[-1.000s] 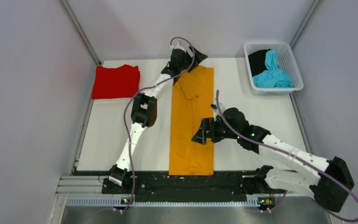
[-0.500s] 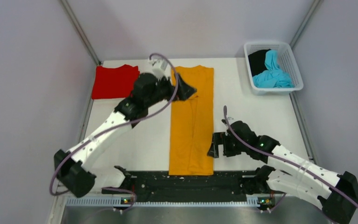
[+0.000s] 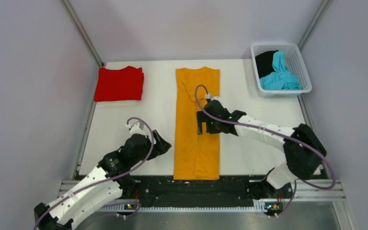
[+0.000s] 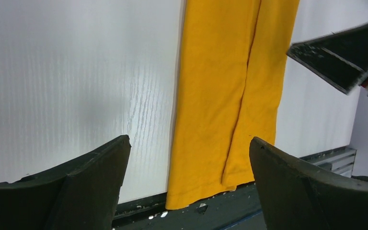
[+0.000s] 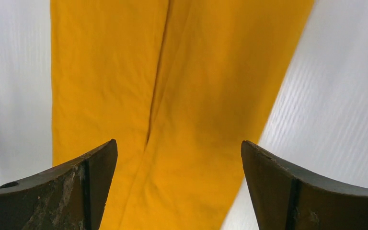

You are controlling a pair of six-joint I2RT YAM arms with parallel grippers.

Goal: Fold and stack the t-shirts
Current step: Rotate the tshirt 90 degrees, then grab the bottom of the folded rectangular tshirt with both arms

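orange-yellow cotton t-shirt (image 3: 195, 155) looks light and floppy, so we would pinch its near hem, our left gripper (image 3: 166, 145) and right gripper (image 3: 200, 124) gaping wide, empty.

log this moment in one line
orange-yellow tee: long strip, flat | red tee: folded, far left | left gripper: open, empty | right gripper: open above orange-yellow tee

Top view: fixed, high above the near edge, facing down on the whole table (image 3: 117, 120); left wrist view: low, near, orange tee (image 4: 220, 96) beyond its fingers (image 4: 91, 184); right wrist view: closer, the shared tee between its fingers (image 5: 76, 189).
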